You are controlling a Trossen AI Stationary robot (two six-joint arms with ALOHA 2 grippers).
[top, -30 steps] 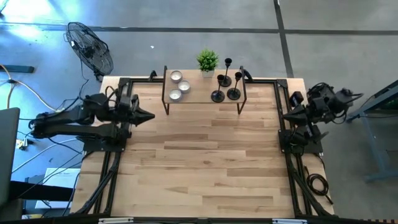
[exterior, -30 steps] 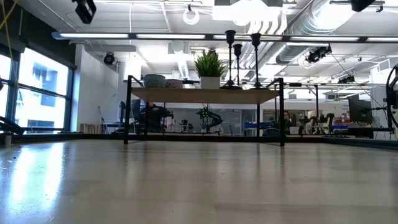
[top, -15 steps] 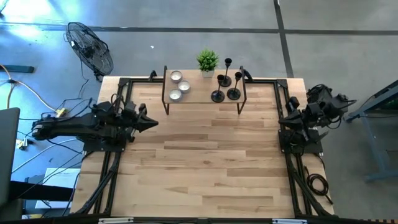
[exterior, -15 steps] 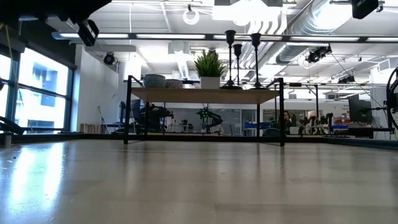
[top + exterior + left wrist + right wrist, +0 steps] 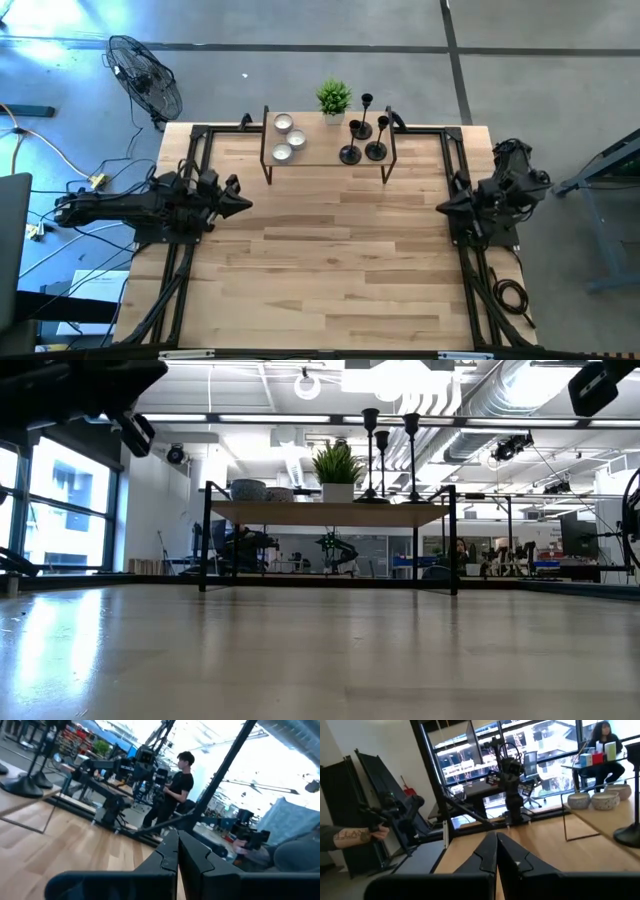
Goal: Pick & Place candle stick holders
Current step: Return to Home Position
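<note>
Black flared-base candle stick holders [image 5: 375, 150], all three, upright on wood-topped black-framed shelf [image 5: 320, 157] at 12 o'clock of pale plank table [image 5: 320, 260]. Left gripper [image 5: 240, 200] at 9, right gripper [image 5: 443, 207] at 3: fingers together, empty. I judge placing done, homing in hand; next, I park both.

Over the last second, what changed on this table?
The left tool and right tool both drew away from the shelf toward the table's near side, each shut and empty. The three holders and the plant stayed on the shelf.
</note>
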